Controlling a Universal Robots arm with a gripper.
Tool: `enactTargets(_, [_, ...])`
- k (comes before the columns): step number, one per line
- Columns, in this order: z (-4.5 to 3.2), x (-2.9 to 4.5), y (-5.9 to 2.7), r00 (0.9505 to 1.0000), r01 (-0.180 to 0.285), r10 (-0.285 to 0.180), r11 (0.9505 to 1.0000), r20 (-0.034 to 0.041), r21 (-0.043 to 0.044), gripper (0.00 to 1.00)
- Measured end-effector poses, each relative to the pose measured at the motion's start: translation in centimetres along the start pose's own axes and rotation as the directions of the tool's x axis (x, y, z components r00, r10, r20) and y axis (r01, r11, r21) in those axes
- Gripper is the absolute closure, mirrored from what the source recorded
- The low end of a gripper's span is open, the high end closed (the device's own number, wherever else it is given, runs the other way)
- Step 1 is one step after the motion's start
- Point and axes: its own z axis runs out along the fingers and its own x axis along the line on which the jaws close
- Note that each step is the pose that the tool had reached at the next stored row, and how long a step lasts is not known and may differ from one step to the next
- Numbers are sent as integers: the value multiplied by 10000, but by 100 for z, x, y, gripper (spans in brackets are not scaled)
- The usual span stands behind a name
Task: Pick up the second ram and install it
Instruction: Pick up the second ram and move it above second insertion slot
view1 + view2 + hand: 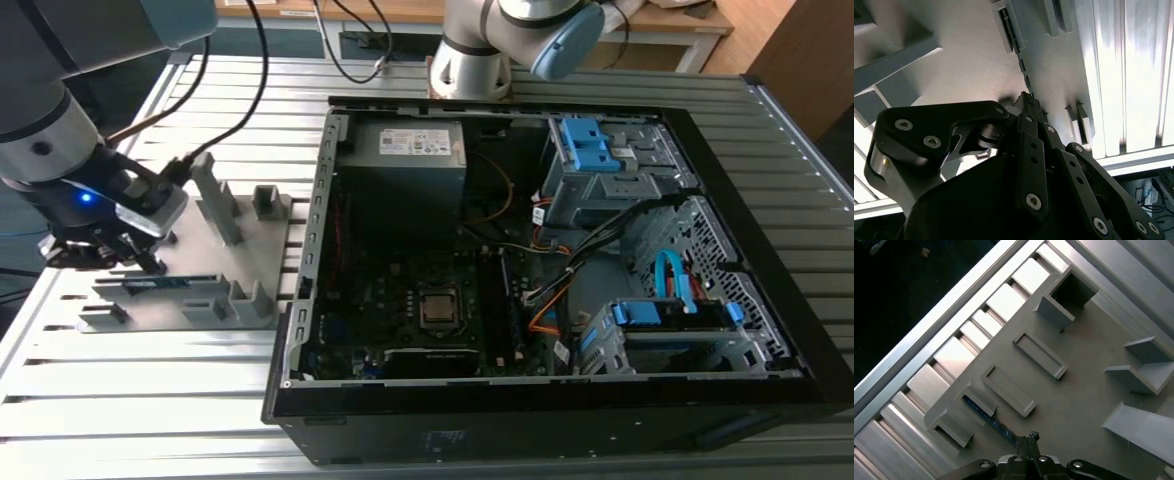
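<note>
Grey plate: flat fixture with upright blocks, lying on the slatted metal counter near the counter's edge on the exterior view's left.
Ram stick: dark blue-green and thin. It stands on its long edge in the plate's holder blocks, close to the plate edge that sits lowest in the exterior view. It is not in the computer case.
Long axis: runs along that plate edge. In the first wrist view, the ram stick has one end tucked between two blocks near a plate corner, and the other end lies beyond the pincer.
Pincer: low over the plate, over the stick's middle part.
Key relation: the pincer sits over the middle of the stick, with an end reaching out on each side. The second wrist view shows the same thing, with the stick seen edge-on, leading straight away from the pincer.
Pincer state: it is together, but I cannot tell whether it is clamped on the stick.
Computer case: open and close beside the plate, toward the exterior view's right.
Hidden: the stick's middle is covered by the pincer in both wrist views, so contact is unclear. The memory slots inside the case are too dark to pick out.
</note>
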Motion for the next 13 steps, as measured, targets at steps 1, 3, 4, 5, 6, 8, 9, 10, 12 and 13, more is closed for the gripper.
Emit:
enactTargets(1, [0, 0, 0, 10000, 77, -77, 10000, -3, -2, 90])
enactTargets(3, [0, 0, 0, 9997, 256, -256, 9997, -11, -6, 90])
enactTargets(4, [0, 0, 0, 9994, 359, -359, 9994, -15, -9, 90])
enactTargets(5, [0, 0, 0, 9989, 471, -471, 9989, -20, -11, 90])
enactTargets(6, [0, 0, 0, 9983, 583, -583, 9983, -25, -14, 90])
enactTargets(8, [0, 0, 0, 9967, 809, -810, 9967, -34, -19, 90])
enactTargets(9, [0, 0, 0, 9957, 926, -926, 9957, -40, -23, 90])
enactTargets(10, [0, 0, 0, 9945, 1045, -1045, 9945, -44, -26, 90])
enactTargets(12, [0, 0, 0, 9916, 1289, -1289, 9917, -56, -31, 90])
enactTargets(13, [0, 0, 0, 9902, 1397, -1398, 9902, -62, -33, 90])
